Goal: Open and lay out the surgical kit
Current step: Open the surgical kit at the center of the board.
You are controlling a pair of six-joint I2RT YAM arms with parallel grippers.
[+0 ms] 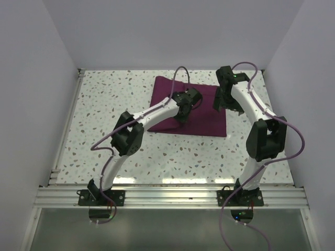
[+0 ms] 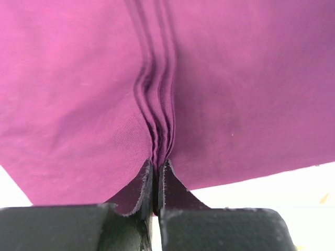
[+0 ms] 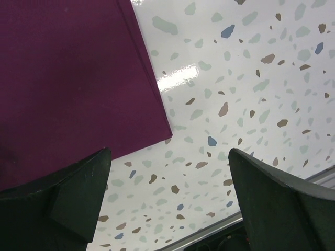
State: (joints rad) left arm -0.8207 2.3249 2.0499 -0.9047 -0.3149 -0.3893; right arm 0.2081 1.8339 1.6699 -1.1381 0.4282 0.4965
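Observation:
The plum cloth wrap [image 1: 201, 117] lies folded on the speckled table [image 1: 115, 104] at the back centre. My left gripper [image 1: 184, 116] is over its middle, shut on a pinched ridge of the cloth [image 2: 157, 120]; the jaws are closed with folds between them [image 2: 157, 167]. My right gripper [image 1: 219, 102] hovers at the wrap's right edge, open and empty, its fingers [image 3: 78, 188] wide apart over bare table beside a corner of the wrap [image 3: 73, 78]. No steel tray, scissors or tweezers are in view.
White walls enclose the table on the left, back and right. A metal rail [image 1: 167, 196] runs along the near edge by the arm bases. The near table edge [image 3: 220, 232] shows in the right wrist view.

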